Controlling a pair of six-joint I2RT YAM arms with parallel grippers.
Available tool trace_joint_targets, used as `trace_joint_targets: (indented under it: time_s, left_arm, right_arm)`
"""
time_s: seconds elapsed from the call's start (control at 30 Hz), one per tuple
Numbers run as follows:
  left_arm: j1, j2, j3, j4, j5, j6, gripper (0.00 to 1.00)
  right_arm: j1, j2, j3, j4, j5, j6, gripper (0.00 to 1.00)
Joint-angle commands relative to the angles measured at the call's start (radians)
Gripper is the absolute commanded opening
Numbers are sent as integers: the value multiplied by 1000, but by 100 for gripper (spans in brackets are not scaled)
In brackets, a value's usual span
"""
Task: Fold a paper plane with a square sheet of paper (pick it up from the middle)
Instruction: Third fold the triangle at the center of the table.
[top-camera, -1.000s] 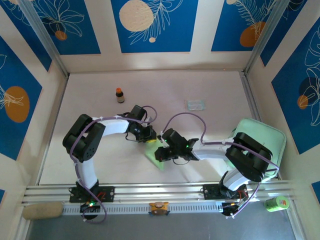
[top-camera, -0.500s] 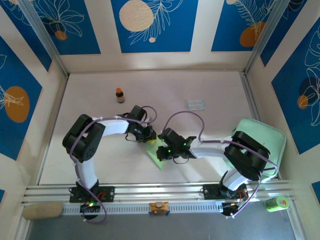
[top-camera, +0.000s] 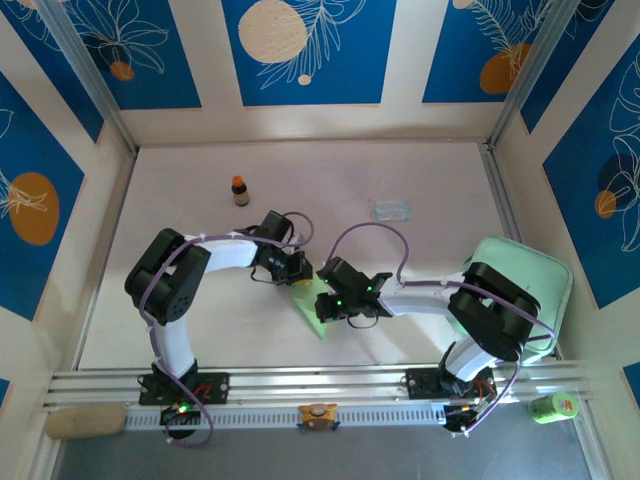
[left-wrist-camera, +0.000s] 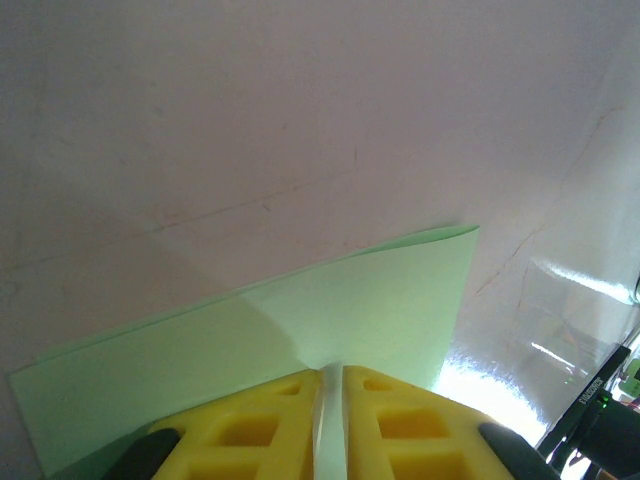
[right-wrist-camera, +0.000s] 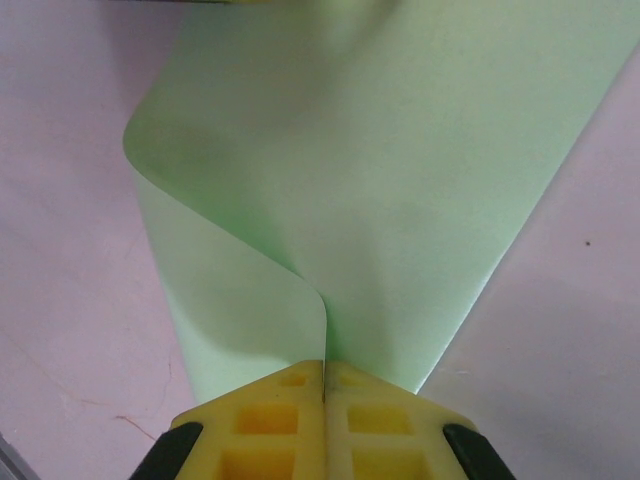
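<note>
The square sheet of paper (top-camera: 314, 307) is pale green and hangs between the two arms near the table's middle front. My left gripper (left-wrist-camera: 330, 372) pinches one edge of the sheet (left-wrist-camera: 300, 330); a thin strip of paper stands between its yellow fingers (left-wrist-camera: 250, 425). My right gripper (right-wrist-camera: 325, 366) is shut on the opposite side of the sheet (right-wrist-camera: 400, 180), where the paper curls up into a fold at the fingers (right-wrist-camera: 270, 420). In the top view the left gripper (top-camera: 300, 270) and right gripper (top-camera: 325, 300) sit close together over the sheet.
A small brown bottle with an orange cap (top-camera: 240, 190) stands at the back left. A clear plastic packet (top-camera: 392, 209) lies at the back right. A mint green tray (top-camera: 535, 275) sits by the right arm's base. The pale table (top-camera: 200, 330) lies bare in front of the left arm.
My right gripper has turned slightly with the paper, and the sheet bends more between the grippers. The left arm has barely moved.
</note>
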Motion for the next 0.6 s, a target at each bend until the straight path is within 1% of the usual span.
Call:
trace_joint_targets:
  time_s: [0.0, 0.57]
  left_arm:
    - [4, -6, -26, -33, -19, 8, 17]
    - [4, -19, -37, -38, -20, 13, 16]
  right_arm:
    - [2, 13, 30, -24, 10, -15, 4]
    - [-2, 25, 38, -40, 24, -15, 4]
